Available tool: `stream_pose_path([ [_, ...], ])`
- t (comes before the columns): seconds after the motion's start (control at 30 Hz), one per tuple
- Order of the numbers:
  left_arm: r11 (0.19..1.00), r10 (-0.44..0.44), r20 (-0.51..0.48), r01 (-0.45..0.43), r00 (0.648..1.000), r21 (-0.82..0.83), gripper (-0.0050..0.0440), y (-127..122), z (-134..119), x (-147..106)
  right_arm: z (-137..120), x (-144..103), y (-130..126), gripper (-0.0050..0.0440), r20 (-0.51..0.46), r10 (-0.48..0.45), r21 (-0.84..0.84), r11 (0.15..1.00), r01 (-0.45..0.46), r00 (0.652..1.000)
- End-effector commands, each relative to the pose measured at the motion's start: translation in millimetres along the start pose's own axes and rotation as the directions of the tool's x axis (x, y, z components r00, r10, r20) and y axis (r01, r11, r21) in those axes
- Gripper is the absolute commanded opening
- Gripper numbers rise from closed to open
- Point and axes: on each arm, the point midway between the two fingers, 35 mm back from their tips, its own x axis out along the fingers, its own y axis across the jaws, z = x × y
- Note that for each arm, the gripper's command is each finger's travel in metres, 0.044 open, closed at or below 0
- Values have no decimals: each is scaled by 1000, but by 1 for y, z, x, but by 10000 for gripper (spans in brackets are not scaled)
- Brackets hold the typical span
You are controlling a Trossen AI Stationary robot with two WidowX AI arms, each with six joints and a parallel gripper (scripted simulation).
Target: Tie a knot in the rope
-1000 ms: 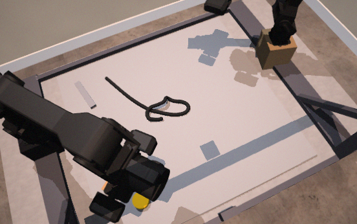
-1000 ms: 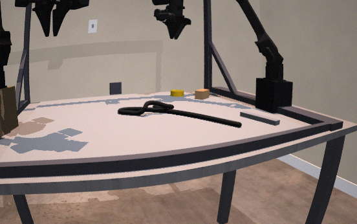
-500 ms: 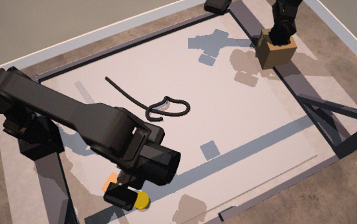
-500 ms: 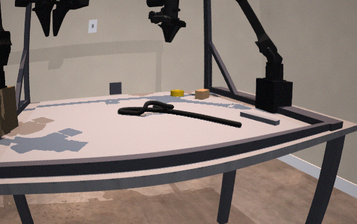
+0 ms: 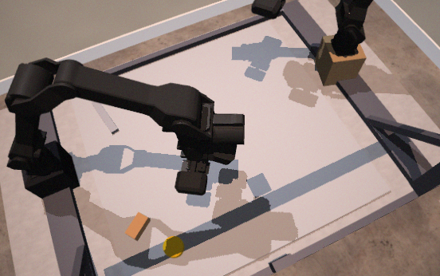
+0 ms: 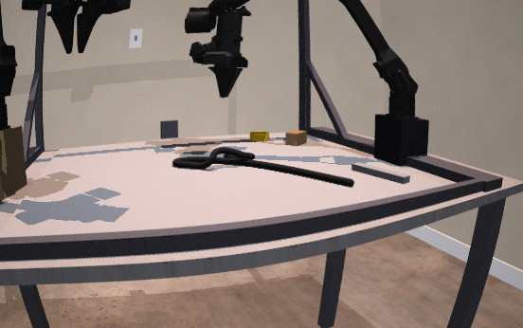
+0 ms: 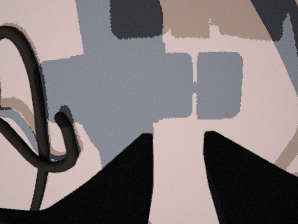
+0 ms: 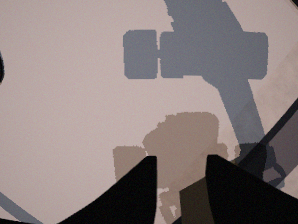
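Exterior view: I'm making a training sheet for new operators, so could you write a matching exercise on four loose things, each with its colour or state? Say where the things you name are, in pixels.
1. rope (image 6: pixel 303 173) (image 7: pixel 42 125)
2. round disc (image 5: pixel 173 246) (image 6: pixel 259 136)
3. small block (image 5: pixel 137 226) (image 6: pixel 296 137)
4. long flat bar (image 5: pixel 107 119) (image 6: pixel 380 173)

A. orange
B. pale grey
C. looped towards one end, straighter towards the other
D. yellow

Pairs: 1-C, 2-D, 3-A, 4-B

The pale tabletop (image 5: pixel 287 132) (image 6: pixel 152 199) (image 7: pixel 270 75) (image 8: pixel 60 100) lies below the left claw (image 5: pixel 225 157) (image 6: pixel 224 96) (image 7: pixel 178 133), the looped black rope (image 6: pixel 303 173) (image 7: pixel 40 100) near it, yellow disc (image 5: pixel 173 246) (image 6: pixel 259 136), orange block (image 5: pixel 137 226) (image 6: pixel 296 137) and grey bar (image 5: pixel 106 118) (image 6: pixel 380 173) well apart from it
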Motion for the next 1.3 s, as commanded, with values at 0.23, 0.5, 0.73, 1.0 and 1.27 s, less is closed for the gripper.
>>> stream_pose_path([
  [0.23,987,-3,-8,2,1000,-159,100,92,-30,56,0,-4,1,100,14,11,-5,1000,-11,1000],
  [0.5,984,-3,-9,2,1000,-176,100,100,-35,62,0,-4,1,100,14,11,-5,1000,-11,1000],
  [0.73,984,-3,-9,2,1000,-176,100,100,-35,63,0,-4,1,100,14,11,-5,1000,-11,1000],
  [1.0,984,-3,-9,2,1000,-176,100,100,-35,85,0,-4,1,100,14,11,-5,1000,-11,1000],
  [1.27,984,-3,-9,2,1000,-176,100,100,-36,87,0,-4,1,100,14,11,-5,1000,-11,1000],
])
